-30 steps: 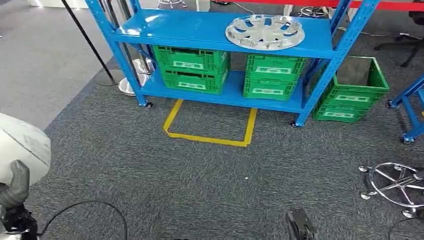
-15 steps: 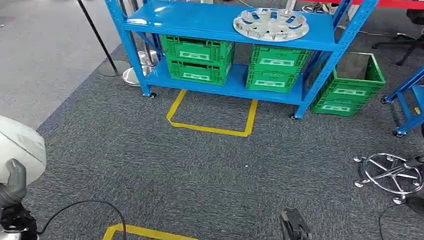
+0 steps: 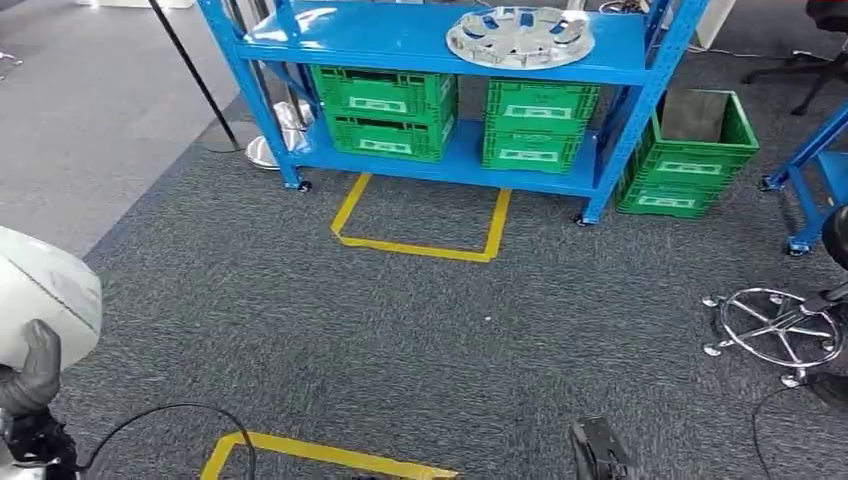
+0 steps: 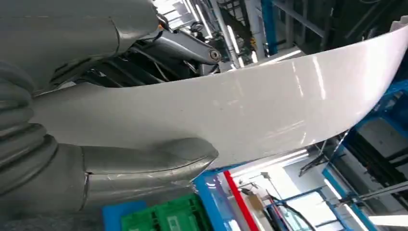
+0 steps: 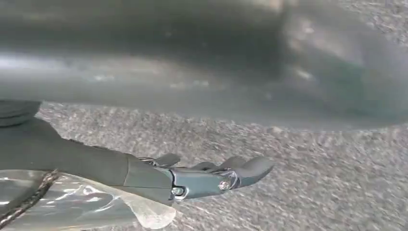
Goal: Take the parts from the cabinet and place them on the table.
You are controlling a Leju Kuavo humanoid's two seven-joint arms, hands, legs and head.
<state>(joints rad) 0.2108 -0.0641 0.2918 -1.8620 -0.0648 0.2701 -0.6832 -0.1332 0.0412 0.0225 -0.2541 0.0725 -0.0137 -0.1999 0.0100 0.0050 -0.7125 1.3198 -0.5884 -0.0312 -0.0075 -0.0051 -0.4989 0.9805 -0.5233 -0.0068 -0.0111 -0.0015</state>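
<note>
A white curved panel part (image 3: 45,290) sits at the left edge of the head view, and my left hand (image 3: 30,375) grips its lower edge. In the left wrist view the same glossy white panel (image 4: 250,110) spans the picture, with the grey thumb (image 4: 144,163) pressed against one side. My right hand (image 3: 598,450) hangs low at the bottom edge; in the right wrist view this hand (image 5: 211,175) has its fingers stretched out over the grey carpet and holds nothing. The blue cabinet (image 3: 400,45) stands ahead with a silver hubcap (image 3: 520,37) on its upper shelf.
Green crates (image 3: 385,110) fill the cabinet's lower shelf, and another green crate (image 3: 690,150) stands on the floor to its right. A chrome chair base (image 3: 775,330) lies at right. Yellow tape (image 3: 420,235) marks a square before the cabinet; more tape (image 3: 320,455) lies near me.
The whole picture has shifted: the cabinet now sits higher and farther off, and a yellow tape line has come into view at the bottom. Both hands stay as they were.
</note>
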